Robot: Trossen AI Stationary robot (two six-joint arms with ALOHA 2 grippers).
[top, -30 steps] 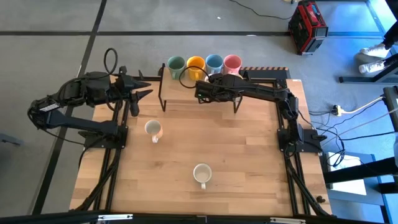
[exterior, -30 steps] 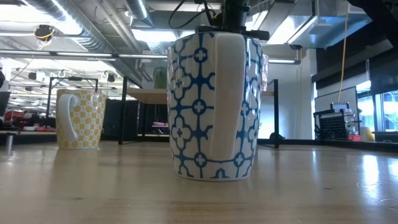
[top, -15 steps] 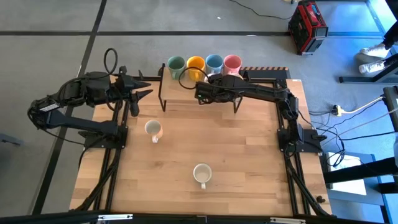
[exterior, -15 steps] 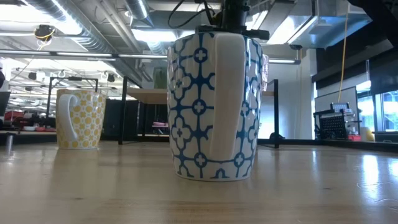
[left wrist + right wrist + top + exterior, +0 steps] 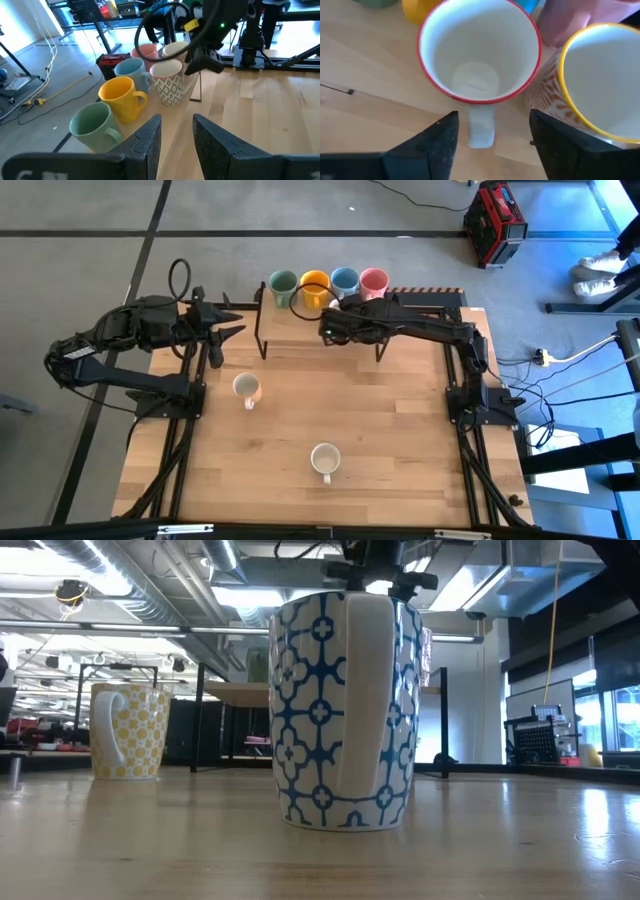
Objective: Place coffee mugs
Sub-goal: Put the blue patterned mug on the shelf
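Straight below the right hand [image 5: 490,135] stands a cream mug with a red rim [image 5: 479,50], upright on the wooden surface [image 5: 380,430], its handle lying in the gap between the hand's two dark fingers [image 5: 427,145], which stand apart and touch nothing. Only the right wrist view shows this; it also shows a second cream mug with a yellow rim [image 5: 600,80] just beside the first, touching or nearly so. In the high view the right arm covers both mugs.

The left wrist view gives the side-on picture: the two patterned cream mugs stand close together under the right hand [image 5: 202,62], and beyond them runs a row of four, the green mug [image 5: 92,125], orange mug [image 5: 120,97], blue mug [image 5: 131,72] and pink mug [image 5: 146,51]. The high view shows that row along the surface's far edge, just past the right hand [image 5: 332,325].

The low view alone shows the patterns on the two loose mugs: a blue-patterned mug [image 5: 345,710] close to the camera and a yellow-dotted mug [image 5: 128,730] farther back. Both are well apart from either hand.

The right arm reaches from its base across the far part of the surface, its hand pointing down. The left hand [image 5: 225,330] waits at the far left corner, fingers [image 5: 150,137] apart and holding nothing.
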